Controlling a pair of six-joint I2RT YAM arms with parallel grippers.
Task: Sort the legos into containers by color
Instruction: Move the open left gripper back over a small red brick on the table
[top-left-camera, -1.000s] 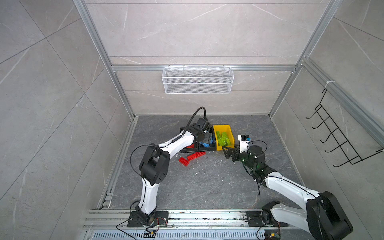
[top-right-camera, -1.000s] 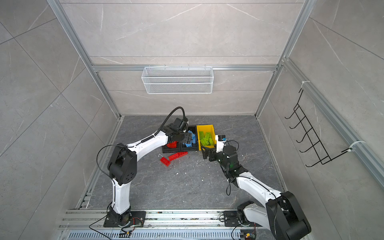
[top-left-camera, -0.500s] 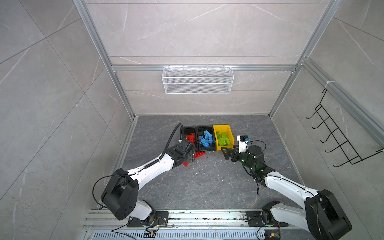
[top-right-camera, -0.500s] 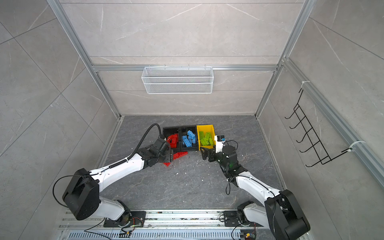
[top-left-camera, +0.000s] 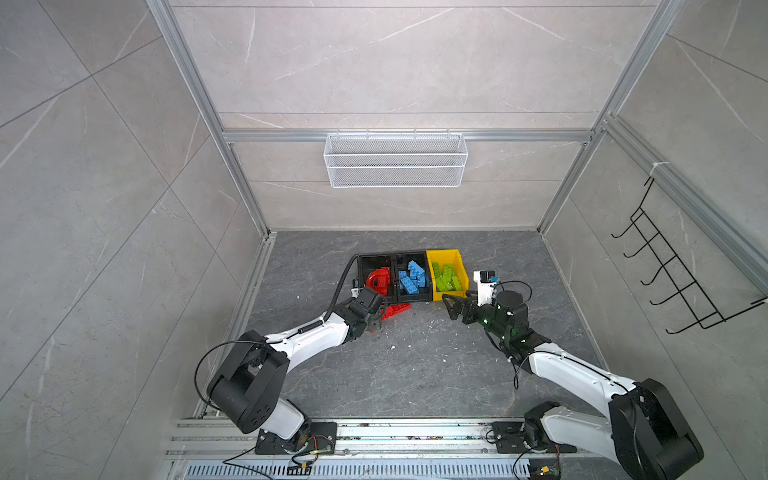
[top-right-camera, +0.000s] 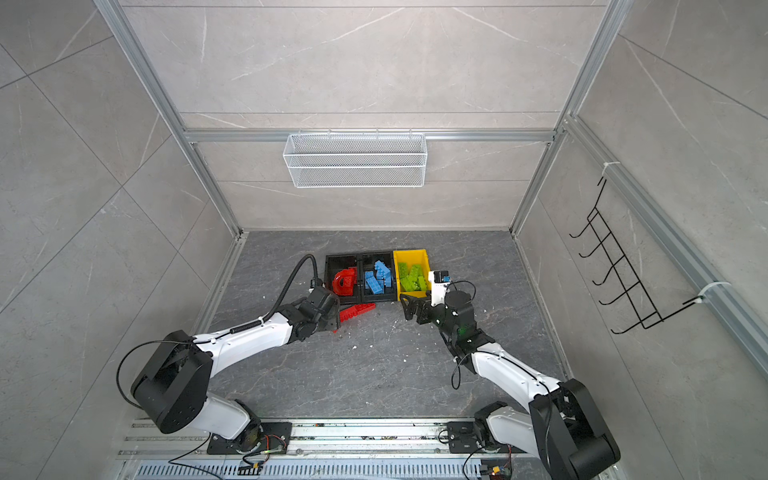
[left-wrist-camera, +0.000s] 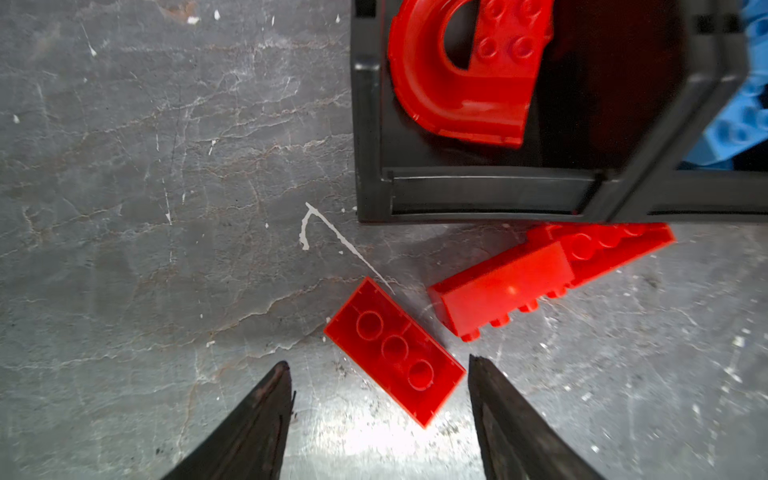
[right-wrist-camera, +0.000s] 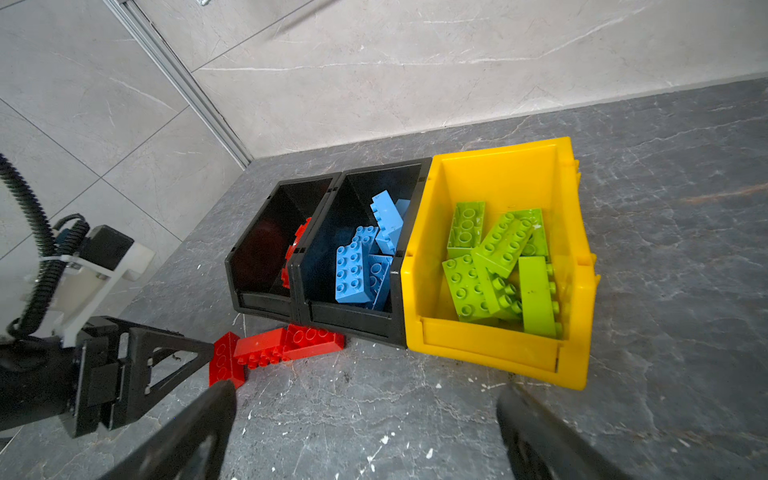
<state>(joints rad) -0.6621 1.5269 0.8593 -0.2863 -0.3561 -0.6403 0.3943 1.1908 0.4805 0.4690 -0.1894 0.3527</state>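
Observation:
Three red legos lie on the grey floor just in front of the black containers. The nearest red brick (left-wrist-camera: 395, 353) lies studs-down, slanted, partly between the fingertips of my left gripper (left-wrist-camera: 378, 365), which is open and not touching it. Two more red bricks (left-wrist-camera: 503, 291) (top-left-camera: 395, 309) lie beside it. The left black bin (left-wrist-camera: 365, 124) holds a red arch (left-wrist-camera: 461, 75). The middle black bin (right-wrist-camera: 353, 320) holds blue bricks (right-wrist-camera: 353, 270). The yellow bin (right-wrist-camera: 498, 349) holds green bricks (right-wrist-camera: 498, 257). In front of the yellow bin my right gripper (right-wrist-camera: 365, 395) (top-left-camera: 452, 306) hangs open and empty.
A white wire basket (top-left-camera: 395, 162) hangs on the back wall and a black hook rack (top-left-camera: 673, 266) on the right wall. White specks dot the floor (top-left-camera: 415, 374). The left arm's cable (top-left-camera: 340, 282) loops beside the left black bin.
The left arm swung back from over the bins and came down to the floor in front of them, its jaws now astride a red brick and slightly narrower. The right arm has not moved.

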